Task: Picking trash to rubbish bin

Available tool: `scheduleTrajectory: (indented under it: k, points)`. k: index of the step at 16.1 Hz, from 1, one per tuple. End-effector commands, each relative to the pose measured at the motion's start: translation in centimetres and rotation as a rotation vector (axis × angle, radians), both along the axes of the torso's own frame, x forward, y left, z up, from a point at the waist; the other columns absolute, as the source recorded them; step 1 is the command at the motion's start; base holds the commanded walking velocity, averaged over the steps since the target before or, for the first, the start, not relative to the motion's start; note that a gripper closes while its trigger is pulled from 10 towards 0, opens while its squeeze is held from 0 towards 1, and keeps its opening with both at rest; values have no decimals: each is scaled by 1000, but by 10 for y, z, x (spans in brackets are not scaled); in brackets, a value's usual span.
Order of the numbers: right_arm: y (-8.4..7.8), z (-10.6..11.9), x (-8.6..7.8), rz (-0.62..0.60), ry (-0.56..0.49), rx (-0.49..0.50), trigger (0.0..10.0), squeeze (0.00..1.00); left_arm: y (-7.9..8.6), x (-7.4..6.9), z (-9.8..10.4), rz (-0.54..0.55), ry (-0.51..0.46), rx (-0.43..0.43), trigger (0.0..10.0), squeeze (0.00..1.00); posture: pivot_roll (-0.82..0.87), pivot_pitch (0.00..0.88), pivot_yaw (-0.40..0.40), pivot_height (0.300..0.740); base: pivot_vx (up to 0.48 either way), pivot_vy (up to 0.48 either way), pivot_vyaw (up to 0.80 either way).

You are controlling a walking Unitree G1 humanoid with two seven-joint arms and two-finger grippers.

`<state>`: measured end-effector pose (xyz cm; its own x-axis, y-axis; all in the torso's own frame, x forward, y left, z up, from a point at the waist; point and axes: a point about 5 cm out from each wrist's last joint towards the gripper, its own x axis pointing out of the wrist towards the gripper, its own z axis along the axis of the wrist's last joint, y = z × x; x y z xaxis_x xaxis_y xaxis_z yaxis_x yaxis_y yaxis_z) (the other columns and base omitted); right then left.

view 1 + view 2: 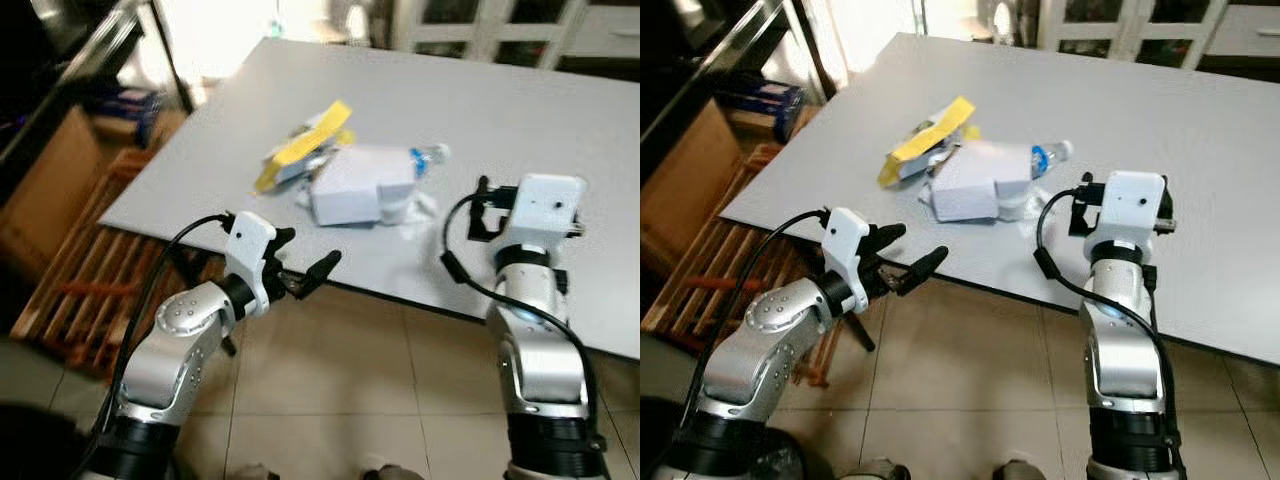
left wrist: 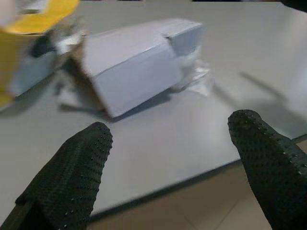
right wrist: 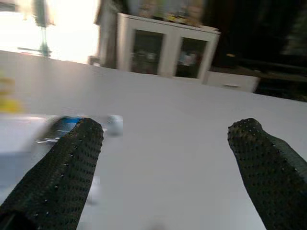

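One rectangular white cardboard box point(image 1: 357, 185)

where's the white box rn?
The white box lies on the grey table near its front edge, between the yellow wrapper and the plastic bottle, ahead of the left gripper.

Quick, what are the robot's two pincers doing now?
Left pincer: open, holding nothing, near the table edge.
Right pincer: open, holding nothing, over the table.
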<state>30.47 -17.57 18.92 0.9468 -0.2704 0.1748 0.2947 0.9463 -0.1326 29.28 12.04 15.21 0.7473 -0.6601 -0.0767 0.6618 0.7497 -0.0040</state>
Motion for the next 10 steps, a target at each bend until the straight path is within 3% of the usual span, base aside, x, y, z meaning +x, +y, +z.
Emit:
scheduleTrajectory:
  k: [1, 10]
  points:
    - [0, 1, 1, 7, 2, 11, 10000, 0, 2, 0, 0, 7, -8, 9, 10000, 0, 34, 126, 33, 740, 0, 0, 0]
    - [-2, -11, 9, 35, 67, 151, 10000, 0, 13, 2, -2, 13, -2, 43, 10000, 0, 49, 143, 45, 740, 0, 0, 0]
